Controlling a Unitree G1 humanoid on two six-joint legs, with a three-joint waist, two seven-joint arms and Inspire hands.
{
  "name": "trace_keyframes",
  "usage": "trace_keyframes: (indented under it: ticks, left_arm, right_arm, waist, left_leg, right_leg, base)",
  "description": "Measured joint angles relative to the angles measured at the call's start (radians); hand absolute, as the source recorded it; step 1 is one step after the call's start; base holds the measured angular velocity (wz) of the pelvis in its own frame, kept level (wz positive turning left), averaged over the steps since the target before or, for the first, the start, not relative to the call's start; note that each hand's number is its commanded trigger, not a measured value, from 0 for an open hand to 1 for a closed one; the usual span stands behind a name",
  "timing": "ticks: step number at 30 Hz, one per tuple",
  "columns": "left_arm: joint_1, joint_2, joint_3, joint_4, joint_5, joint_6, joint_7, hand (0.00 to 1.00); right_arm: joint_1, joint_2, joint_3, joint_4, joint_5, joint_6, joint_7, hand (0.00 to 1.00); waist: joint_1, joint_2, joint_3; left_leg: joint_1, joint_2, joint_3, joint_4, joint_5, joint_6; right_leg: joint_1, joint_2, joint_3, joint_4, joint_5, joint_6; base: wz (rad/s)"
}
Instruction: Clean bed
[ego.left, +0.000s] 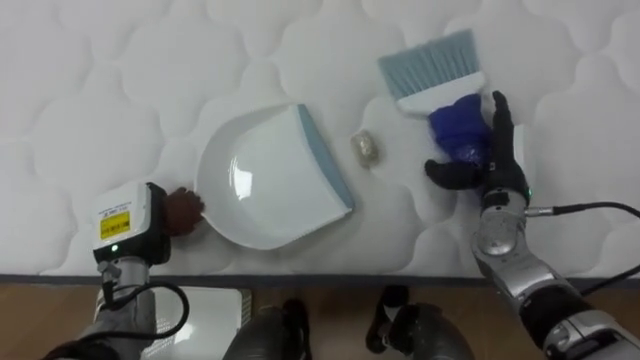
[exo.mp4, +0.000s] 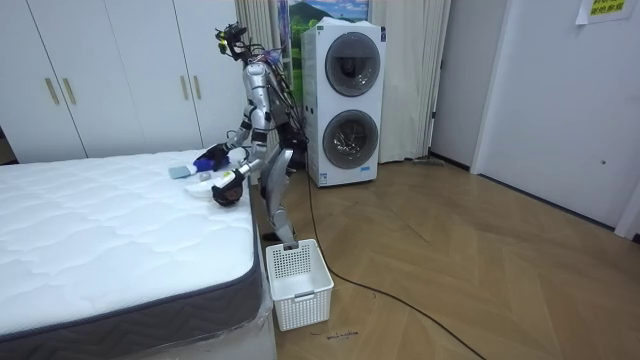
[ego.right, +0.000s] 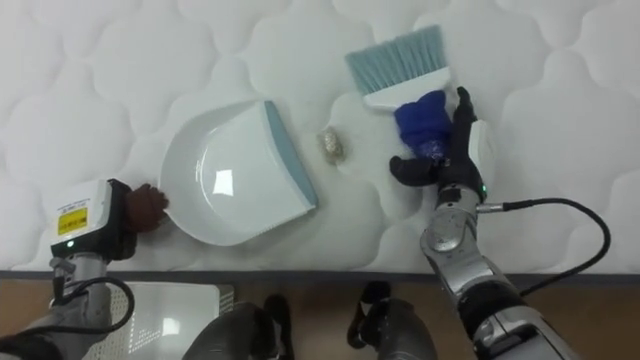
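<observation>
Nearest: left hand (ego.left: 181, 210), clenched on the rear rim of the dustpan (ego.left: 265, 180), apparently gripping it there to hold the pan flat and steady. Under both hands, white quilted mattress (ego.left: 120, 80), the surface to be cleaned. Below the left hand, on the floor at the bed's edge, white basket (ego.left: 212, 304), probably there for the sweepings. Beyond the left hand's knuckles, toward the right hand (ego.left: 500, 160), the pan's empty bowl, grey lip turned that way to receive. Between that hand's open thumb and fingers, blue handle of the brush (ego.left: 432, 68), bristles fanned away from the palm. Between lip and right thumb, one small pale crumb (ego.left: 366, 148), just beside the lip, not yet swept in.
</observation>
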Motion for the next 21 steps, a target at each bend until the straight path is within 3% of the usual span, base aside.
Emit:
trace_keyframes:
  ticks: [8, 9, 10, 11, 17, 21]
  left_arm:
    - [-0.002, 0.005, -0.002, 0.001, 0.0, 0.001, 0.016, 1.0]
    - [-0.003, 0.005, 0.0, -0.001, 0.0, 0.001, 0.018, 1.0]
    - [-0.005, 0.005, 0.001, -0.001, 0.0, 0.001, 0.024, 1.0]
    - [-0.006, 0.005, 0.001, -0.001, 0.0, 0.001, 0.028, 1.0]
    - [-0.011, 0.004, 0.001, 0.001, 0.002, 0.015, 0.028, 1.0]
    - [-0.011, 0.004, 0.001, 0.0, 0.002, 0.039, 0.025, 1.0]
  right_arm:
    - [0.001, -0.013, 0.006, 0.012, -0.066, -0.001, -0.001, 0.0]
    - [0.001, -0.016, 0.005, 0.012, -0.071, -0.001, -0.001, 0.43]
    - [0.001, -0.018, 0.005, 0.011, -0.072, -0.001, -0.001, 0.93]
    - [0.001, -0.019, 0.005, 0.011, -0.072, 0.0, 0.0, 1.0]
    - [0.018, -0.056, 0.001, 0.042, -0.113, 0.0, -0.002, 1.0]
    - [0.009, -0.083, -0.001, 0.062, -0.155, 0.041, -0.009, 1.0]
  waist:
    - [-0.003, 0.001, -0.0003]
    - [-0.004, 0.001, -0.0005]
    - [-0.005, 0.002, -0.001]
    - [-0.005, 0.002, -0.0011]
    - [-0.01, 0.002, -0.0011]
    - [-0.004, 0.001, -0.0012]
  left_leg:
    - [-0.015, -0.001, 0.0, -0.003, 0.001, 0.001]
    - [-0.018, -0.001, -0.001, -0.003, 0.001, 0.001]
    - [-0.022, -0.001, -0.006, -0.003, 0.001, 0.001]
    - [-0.024, -0.001, -0.008, -0.003, 0.001, 0.001]
    - [-0.023, -0.016, -0.018, 0.001, 0.004, 0.007]
    - [-0.023, -0.016, -0.023, 0.002, 0.005, 0.009]
  right_leg:
    - [-0.014, -0.002, -0.002, -0.002, 0.0, 0.0]
    - [-0.015, -0.002, -0.005, -0.003, 0.0, 0.0]
    - [-0.015, -0.002, -0.009, -0.003, 0.001, 0.001]
    - [-0.015, -0.002, -0.011, -0.002, 0.001, 0.001]
    - [-0.008, -0.02, -0.024, 0.015, -0.004, 0.007]
    - [-0.004, -0.022, -0.024, 0.013, -0.001, 0.009]
  base:
    - [0.0]
    - [0.05]
    - [0.06]
    - [0.08]
    - [0.1]
    - [0.04]
